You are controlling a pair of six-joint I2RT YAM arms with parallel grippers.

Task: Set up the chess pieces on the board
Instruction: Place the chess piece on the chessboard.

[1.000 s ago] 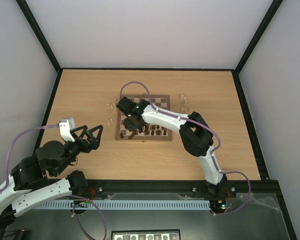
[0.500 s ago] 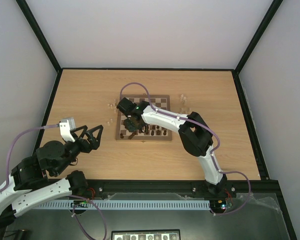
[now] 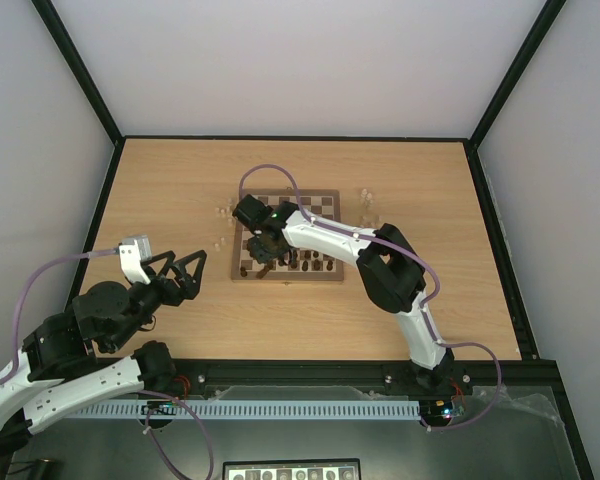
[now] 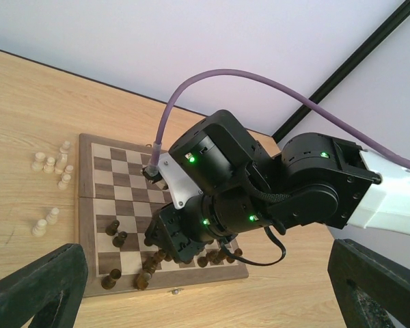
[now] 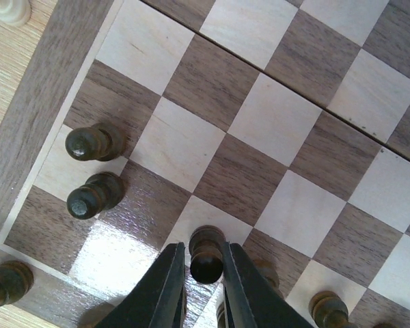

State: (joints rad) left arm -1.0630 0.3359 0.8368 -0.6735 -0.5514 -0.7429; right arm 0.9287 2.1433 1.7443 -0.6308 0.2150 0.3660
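A light wood worktop [image 3: 410, 180] between pale walls carries the board [image 3: 320, 203] near its middle. The right tool [image 5: 203, 250] is low over the board's near-left corner. Its two fingers stand close on either side of the head of a dark pawn [image 5: 206, 260] that stands upright. Whether they press the pawn or just clear it, I cannot tell, but its foot is in plain view against a pale square.

If the pawn is seated, the fingers should part evenly and only a little. The tool should then rise straight up before it moves sideways, because a drag from either finger would tip so small a piece.

Two more dark pawns [image 5: 92, 167] stand near on the left, and other dark pieces [image 5: 328, 307] crowd just behind the fingers, so any sideways swing is risky.

Further out, the pale pieces [image 4: 55, 164] stand off the board on the bare wood, waiting to be placed. The left tool [image 3: 183, 268] is spread wide, holds nothing and is well apart from the board.
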